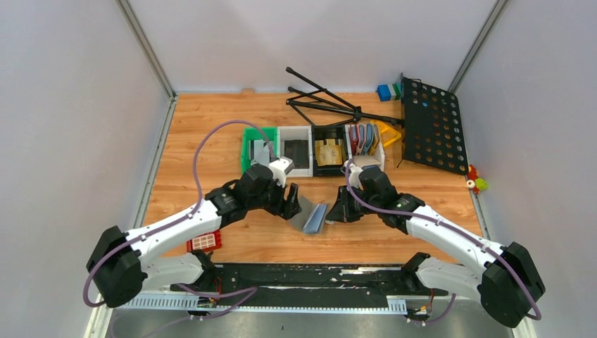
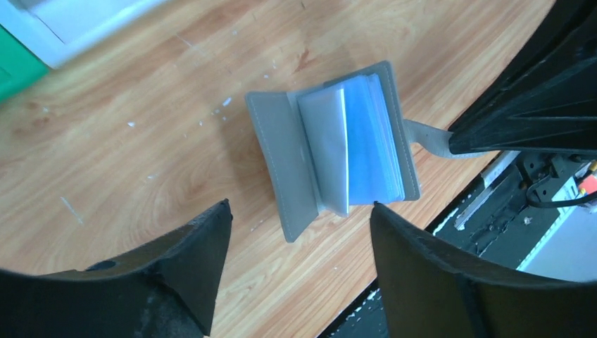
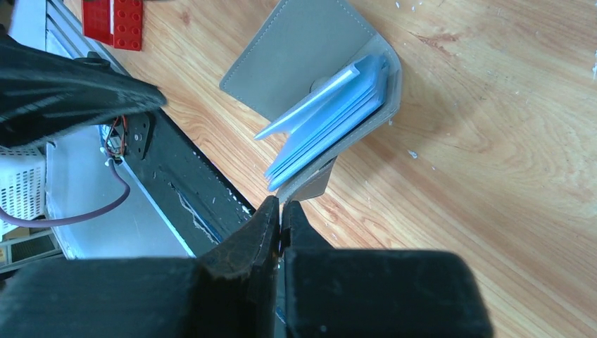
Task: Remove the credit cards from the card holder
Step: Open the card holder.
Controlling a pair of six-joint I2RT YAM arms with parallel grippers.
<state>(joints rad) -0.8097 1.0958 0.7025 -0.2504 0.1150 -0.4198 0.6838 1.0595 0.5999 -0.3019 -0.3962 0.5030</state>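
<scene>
Nearest the arm bases, a red toy brick (image 1: 205,241) lies on the table (image 1: 211,141) beside the left arm. Just beyond it, at mid-table between the two arms, the card holder (image 2: 278,162) is held open in the air above the wood, and the credit cards (image 2: 325,144) stand up from its spine as pale and bluish leaves; whether each leaf is a card or a sleeve cannot be told. The right gripper (image 3: 281,211) has its jaws pressed together on the holder's closure tab (image 3: 313,186) at the right-hand edge, holding it up. The left gripper (image 2: 297,211) hangs over the holder with its jaws wide apart and nothing between them; in its own view the holder sits directly ahead of the gap, a little beyond the fingertips. The holder's spine and the long edges of the leaves run away from that hand, roughly crosswise to the line between its two fingers, so the fingers face the flat sides of the leaves. The left hand is therefore the free and better-placed one: it likely needs to advance and descend so one leaf falls between the jaws. Farther off, a row of small bins (image 1: 294,129) crosses the table.
</scene>
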